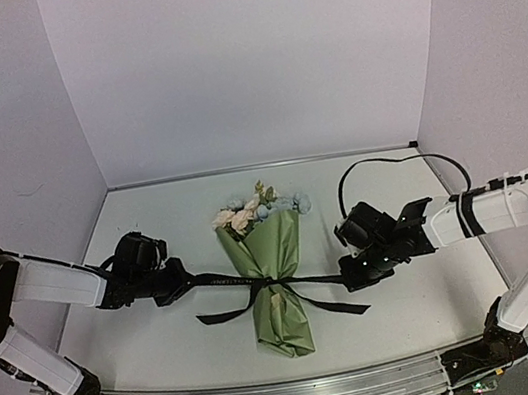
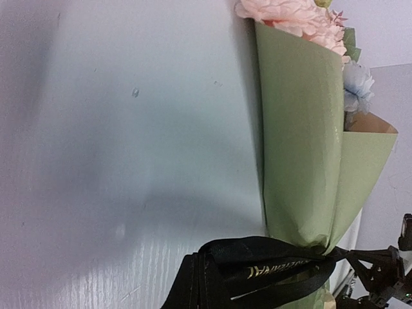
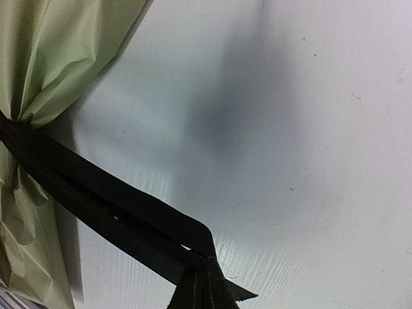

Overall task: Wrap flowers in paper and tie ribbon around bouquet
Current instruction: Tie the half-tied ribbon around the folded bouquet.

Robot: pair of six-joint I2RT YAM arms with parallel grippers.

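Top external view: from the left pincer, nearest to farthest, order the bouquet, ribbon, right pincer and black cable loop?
1. ribbon, in the left pincer
2. bouquet, centre
3. right pincer, right of bouquet
4. black cable loop, back right

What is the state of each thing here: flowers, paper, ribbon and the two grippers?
Flowers: wrapped, blooms showing at the wide end.
Paper: rolled into a cone, pinched at the waist.
Ribbon: around the cone's narrow part, pulled taut to both sides.
Left gripper: shut on the ribbon.
Right gripper: shut on the ribbon.
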